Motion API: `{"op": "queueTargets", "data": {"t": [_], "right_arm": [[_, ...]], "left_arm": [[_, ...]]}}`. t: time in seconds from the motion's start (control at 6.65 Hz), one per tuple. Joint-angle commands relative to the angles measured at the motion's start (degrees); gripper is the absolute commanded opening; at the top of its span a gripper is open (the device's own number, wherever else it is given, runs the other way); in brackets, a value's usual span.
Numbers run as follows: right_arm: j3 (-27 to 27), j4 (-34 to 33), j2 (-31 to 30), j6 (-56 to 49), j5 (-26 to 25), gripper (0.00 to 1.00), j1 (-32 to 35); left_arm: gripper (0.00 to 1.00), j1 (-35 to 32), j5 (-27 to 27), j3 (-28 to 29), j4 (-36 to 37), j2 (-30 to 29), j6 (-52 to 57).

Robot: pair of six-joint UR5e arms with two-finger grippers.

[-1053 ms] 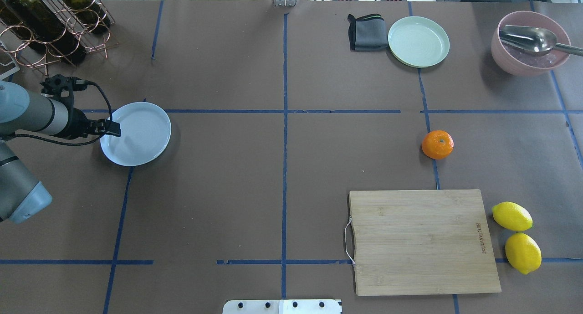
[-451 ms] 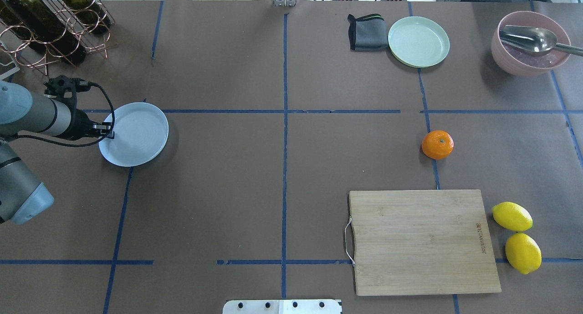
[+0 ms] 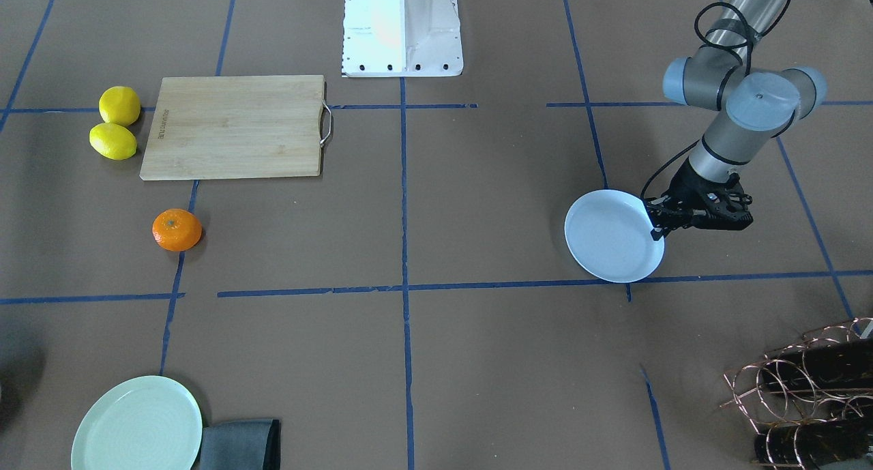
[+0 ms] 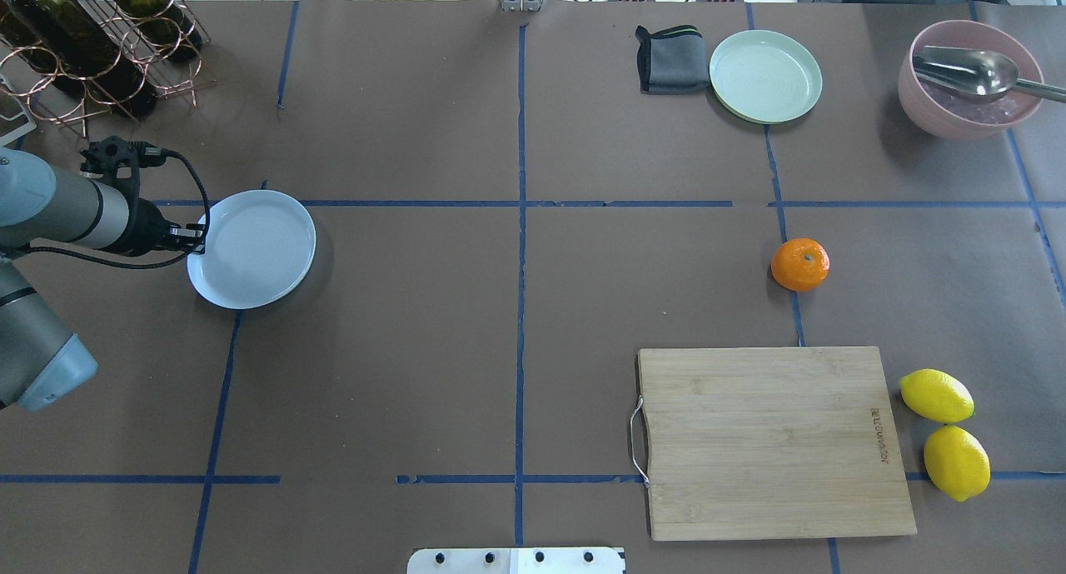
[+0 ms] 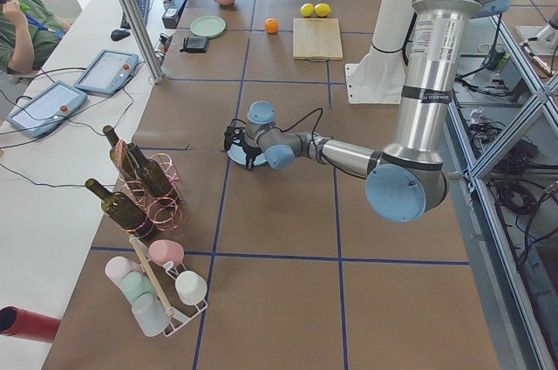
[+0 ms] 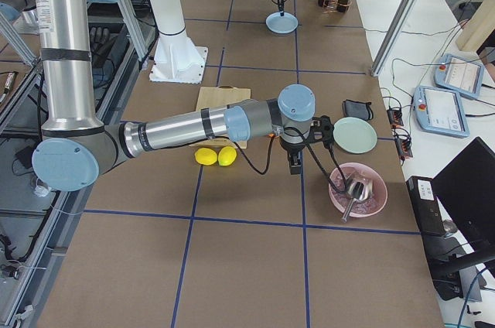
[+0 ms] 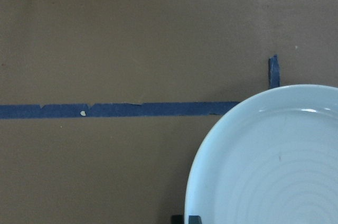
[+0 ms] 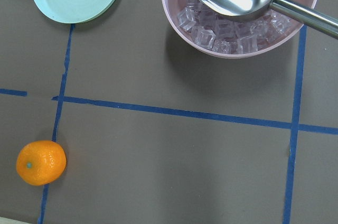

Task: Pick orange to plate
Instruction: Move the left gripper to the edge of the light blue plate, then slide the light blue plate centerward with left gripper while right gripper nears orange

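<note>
The orange (image 4: 799, 264) lies alone on the brown table at the right, on a blue tape line; it also shows low on the left in the right wrist view (image 8: 41, 162). At the far left is the pale bluish plate (image 4: 254, 249). My left gripper (image 4: 196, 234) is shut on the plate's left rim, and the front-facing view shows the fingers (image 3: 656, 223) pinching that edge. My right gripper (image 6: 295, 165) shows only in the exterior right view, hanging above the table near the pink bowl. I cannot tell whether it is open or shut.
A wooden cutting board (image 4: 770, 441) lies in front of the orange, with two lemons (image 4: 936, 395) to its right. At the back are a pale green plate (image 4: 765, 76), a grey cloth (image 4: 670, 59) and a pink bowl (image 4: 970, 78) holding ice and a scoop. A wine rack (image 4: 92, 41) stands back left.
The plate slid a little to the left, then back to the right and slightly nearer. The orange has not moved.
</note>
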Motion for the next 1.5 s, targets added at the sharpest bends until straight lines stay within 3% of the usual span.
{"op": "queueTargets", "data": {"t": [0.0, 0.15, 0.45, 0.75, 1.2, 1.35], "right_arm": [[0.2, -0.1, 0.1, 1.1, -0.1, 1.00, -0.3], [0.2, -0.2, 0.8, 2.2, -0.1, 1.00, -1.4], [1.0, 0.0, 1.6, 9.0, -0.5, 1.00, -5.2], [4.1, 0.1, 2.5, 18.2, -2.8, 1.00, -10.7], [3.8, 10.1, 4.4, 34.1, -8.3, 1.00, -19.7], [3.9, 11.8, 4.5, 36.8, -9.7, 1.00, -21.8]], "left_arm": [[0.00, -5.1, -7.9, -2.3, 1.8, -0.6, 0.2], [0.00, -8.0, -12.5, -4.5, 6.1, -2.6, 0.2], [0.00, -8.0, -12.8, -4.7, 17.5, -14.1, -3.4], [0.00, -1.7, -12.4, -3.9, 17.3, -20.5, -19.1], [0.00, 12.4, 2.5, -0.5, 15.4, -26.1, -34.7], [0.00, 16.0, 6.0, 3.9, 12.8, -29.2, -39.0]]}}
